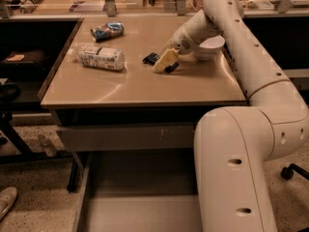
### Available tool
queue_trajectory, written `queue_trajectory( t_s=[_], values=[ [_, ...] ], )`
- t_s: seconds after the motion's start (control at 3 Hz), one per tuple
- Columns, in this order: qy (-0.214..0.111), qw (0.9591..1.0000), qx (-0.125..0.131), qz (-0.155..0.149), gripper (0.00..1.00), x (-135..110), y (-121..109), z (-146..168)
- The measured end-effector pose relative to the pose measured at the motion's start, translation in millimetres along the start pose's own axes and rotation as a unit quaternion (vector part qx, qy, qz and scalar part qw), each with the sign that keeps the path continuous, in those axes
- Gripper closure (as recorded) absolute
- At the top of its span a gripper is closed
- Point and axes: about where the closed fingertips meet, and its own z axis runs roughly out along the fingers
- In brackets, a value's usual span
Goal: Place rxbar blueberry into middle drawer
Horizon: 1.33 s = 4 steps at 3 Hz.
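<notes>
The rxbar blueberry is a small dark bar lying flat on the tan table top, near the middle. My gripper is low over the table, right next to the bar's right end and covering part of it. The middle drawer is pulled out below the table, showing a smooth grey floor and thin side walls. My arm's large white links cover its right part.
A blue-and-silver drink can lies at the back left of the table. A whitish bottle lies left of the bar. A white bowl stands just right of the gripper. A flat grey drawer front is above the open drawer.
</notes>
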Motion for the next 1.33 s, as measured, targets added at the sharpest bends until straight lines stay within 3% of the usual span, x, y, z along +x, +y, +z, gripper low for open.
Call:
queue_trajectory(
  t_s=[0.33, 0.67, 1.33],
  values=[
    [0.0, 1.0, 0.0, 0.0, 0.89, 0.0, 0.0, 0.0],
    [0.0, 1.0, 0.0, 0.0, 1.0, -0.3, 0.0, -0.1],
    [0.004, 0.9999, 0.003, -0.009, 1.0, -5.8, 5.4, -6.8]
  ],
)
